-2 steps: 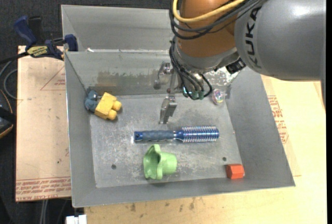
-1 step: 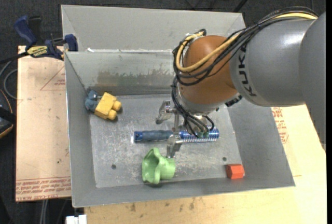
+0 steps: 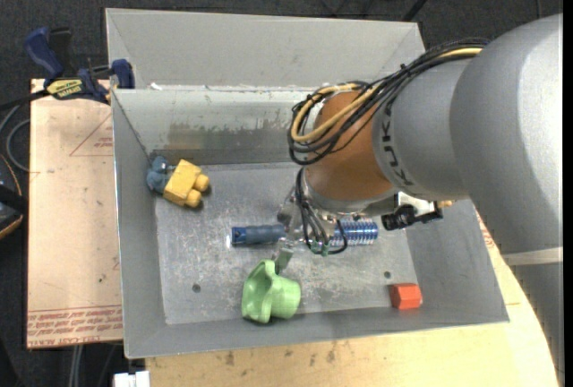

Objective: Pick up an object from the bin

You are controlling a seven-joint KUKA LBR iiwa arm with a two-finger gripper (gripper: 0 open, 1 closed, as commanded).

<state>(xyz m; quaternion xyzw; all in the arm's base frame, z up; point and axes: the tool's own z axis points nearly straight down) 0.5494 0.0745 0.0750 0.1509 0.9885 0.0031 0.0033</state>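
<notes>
My gripper [image 3: 285,256] hangs low over the middle of the bin, under the arm's orange wrist cover. Its tip is just above the upper edge of a light green lumpy toy [image 3: 270,294] that lies near the bin's front wall. A dark blue, pen-like thing [image 3: 255,236] lies flat just left of the gripper. A blue and white ribbed thing [image 3: 360,231] sticks out to the right from under the gripper's body, partly hidden by it. Nothing shows as held.
A yellow block toy with a grey-blue piece [image 3: 183,183] sits at the back left of the bin floor. A small orange-red cube [image 3: 406,296] lies at the front right. The big arm covers the bin's right back part.
</notes>
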